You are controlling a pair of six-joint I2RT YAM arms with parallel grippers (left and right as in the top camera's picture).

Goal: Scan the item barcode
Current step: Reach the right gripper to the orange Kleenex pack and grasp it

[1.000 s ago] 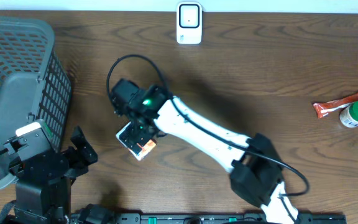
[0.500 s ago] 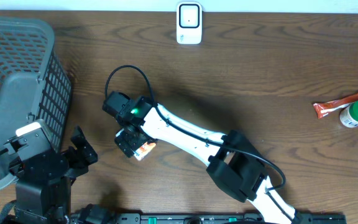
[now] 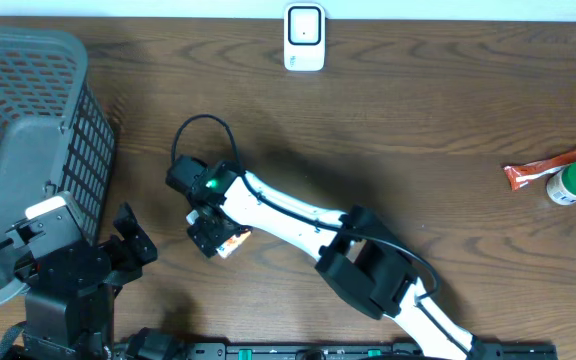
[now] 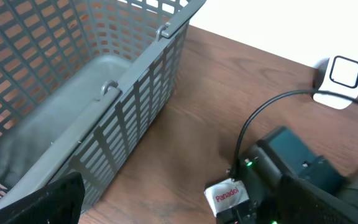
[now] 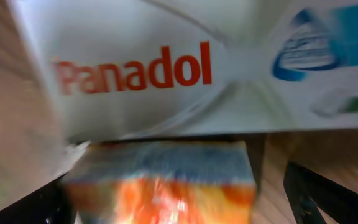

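Right fingers point(image 5: 328, 196) spread wide, straddling white-and-orange Panadol cardboard box point(image 5: 166, 81) on brown wooden table point(image 3: 418, 110). Risk: off-centre closing skids or twists it, hiding barcode.

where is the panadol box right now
In the overhead view the Panadol box lies on the table left of centre, partly under the right gripper. The grey basket stands further to its left.

Mock shop checkout: wood-grain table point(image 3: 448, 200), grey plastic basket point(image 3: 28, 140), white barcode scanner point(image 3: 304, 37), Panadol box point(image 4: 230, 195).
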